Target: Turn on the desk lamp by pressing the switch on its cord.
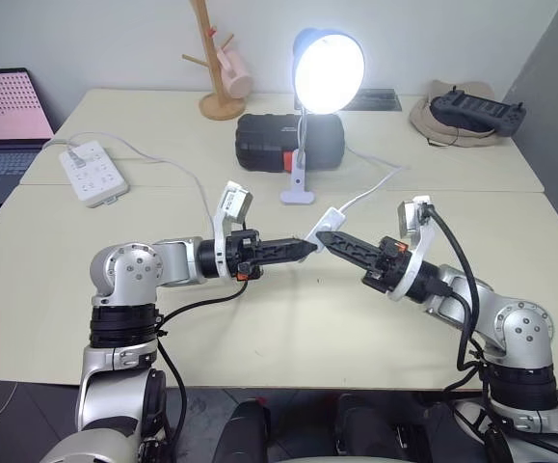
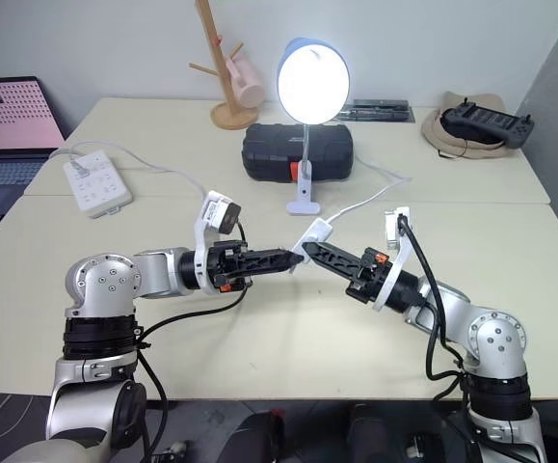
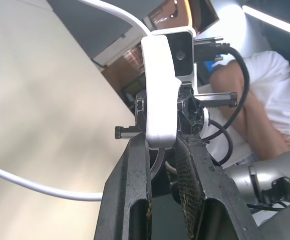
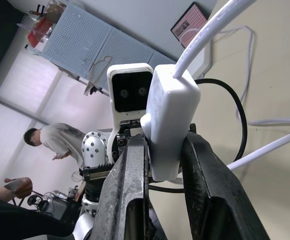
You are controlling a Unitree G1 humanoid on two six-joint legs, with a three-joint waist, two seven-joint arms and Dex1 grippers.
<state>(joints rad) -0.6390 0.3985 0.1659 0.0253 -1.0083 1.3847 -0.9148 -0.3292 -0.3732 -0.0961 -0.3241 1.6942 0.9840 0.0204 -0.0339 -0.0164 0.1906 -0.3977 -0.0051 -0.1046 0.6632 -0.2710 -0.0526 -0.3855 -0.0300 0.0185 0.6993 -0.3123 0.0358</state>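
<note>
Squeezing switch [image 1: 323, 223] w/ both grippers, left [image 1: 309, 247] & right [image 1: 321, 236] clamped on it; lamp [image 1: 328, 64] lit, next: release.

Both arms were raised above the table, forearms converging toward centre. Left gripper [image 1: 307, 247] pointed toward 3 o'clock, roughly level, fingers closed. Right gripper [image 1: 323, 237] pointed toward 10 o'clock, fingers pinched together. The two tips met, almost touching.

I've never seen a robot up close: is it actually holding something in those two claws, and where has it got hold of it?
Yes. Both the left gripper and the right gripper are shut on the switch, one at each end, lifted above the table.
</note>
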